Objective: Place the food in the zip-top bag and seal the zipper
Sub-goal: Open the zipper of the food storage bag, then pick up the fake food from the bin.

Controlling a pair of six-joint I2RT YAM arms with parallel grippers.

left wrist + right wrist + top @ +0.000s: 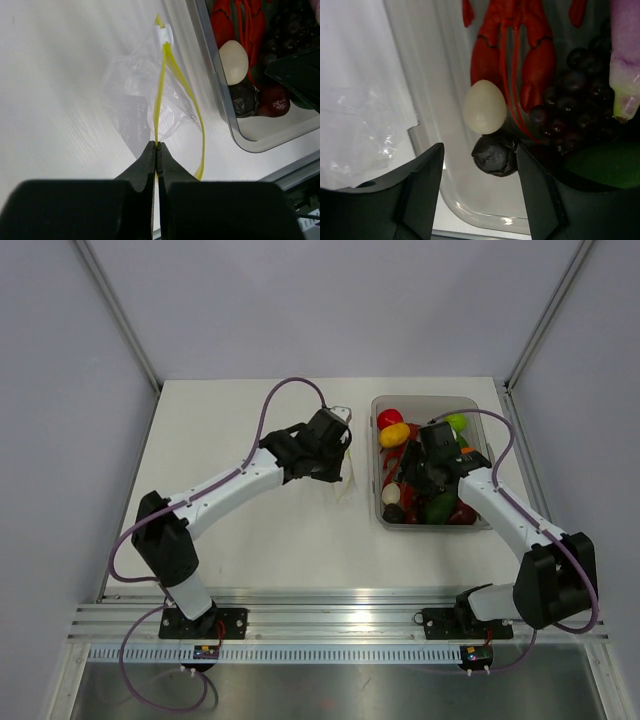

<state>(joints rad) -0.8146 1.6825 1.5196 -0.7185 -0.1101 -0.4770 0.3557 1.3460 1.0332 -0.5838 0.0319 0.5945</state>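
The clear zip-top bag [135, 95] hangs crinkled over the white table, its mouth spread. My left gripper [157, 146] is shut on one side of the yellow zipper [159, 100]; the other yellow side [192, 112] bows away, and a white slider [163, 34] sits at the far end. The bag also shows in the top view [345, 475] under my left gripper [340, 445]. My right gripper [480, 150] is open above the near corner of the bin, over a dark wrinkled fruit [495, 155] and a white egg [484, 106]. In the top view my right gripper [415, 485] is above the bin.
The grey-clear plastic bin [381, 515] right of the bag holds a red lobster [512, 50], dark grapes [575, 110], a purple-white vegetable [626, 65], a green fruit [605, 167], a yellow fruit [394, 434] and a red one [389, 418]. Grey walls enclose the table.
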